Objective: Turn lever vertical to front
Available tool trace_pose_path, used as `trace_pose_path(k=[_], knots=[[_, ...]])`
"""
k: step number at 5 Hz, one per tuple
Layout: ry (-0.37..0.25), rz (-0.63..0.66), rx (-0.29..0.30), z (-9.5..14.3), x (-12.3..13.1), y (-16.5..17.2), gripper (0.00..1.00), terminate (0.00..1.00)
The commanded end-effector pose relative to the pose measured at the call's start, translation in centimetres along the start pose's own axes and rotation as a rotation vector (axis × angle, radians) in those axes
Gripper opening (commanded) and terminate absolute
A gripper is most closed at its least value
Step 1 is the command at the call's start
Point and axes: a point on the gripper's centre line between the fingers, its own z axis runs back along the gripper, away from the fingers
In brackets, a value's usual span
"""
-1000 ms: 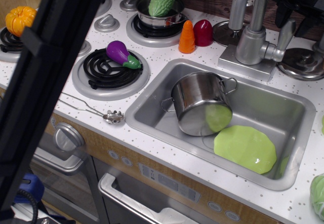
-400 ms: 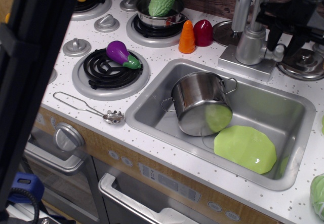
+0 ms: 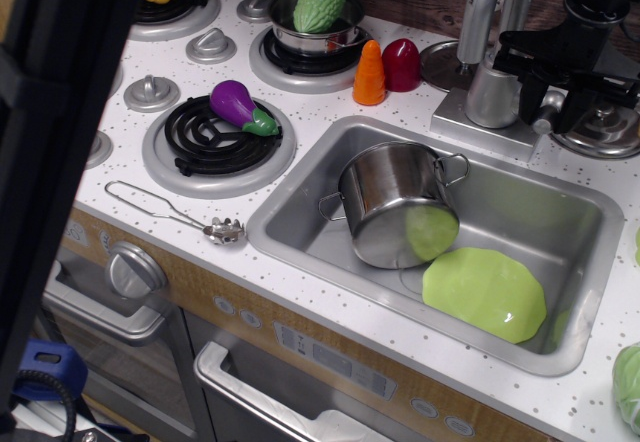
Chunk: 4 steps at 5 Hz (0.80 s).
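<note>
The faucet body stands on its base behind the sink. The lever is a short grey paddle on the body's right side, mostly hidden, with only a small stub showing. My black gripper comes down from the top right and stands over the lever. One finger is left of the stub and the other is right of it. The jaws are apart and straddle the lever; I cannot see contact.
The sink holds a steel pot and a green plate. A carrot and a red toy stand left of the faucet. A pot lid lies to its right. A dark bar blocks the left.
My gripper came down from the top right onto the lever. The lever, which pointed up and to the right, now sits lower between the fingers. The dark foreground bar shifted left.
</note>
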Motion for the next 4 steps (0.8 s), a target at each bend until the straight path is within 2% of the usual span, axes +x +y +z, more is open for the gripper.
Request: trace_pose_path(k=[1, 2, 4], knots=[[-0.029, 0.005, -0.05, 1.23, -0.05, -0.24, 0.0, 0.0], [-0.015, -0.008, -0.049, 1.27, 0.24, -0.05, 1.0, 0.0], [-0.01, -0.05, -0.031, 1.87, 0.57, 0.08, 1.0, 0.0]])
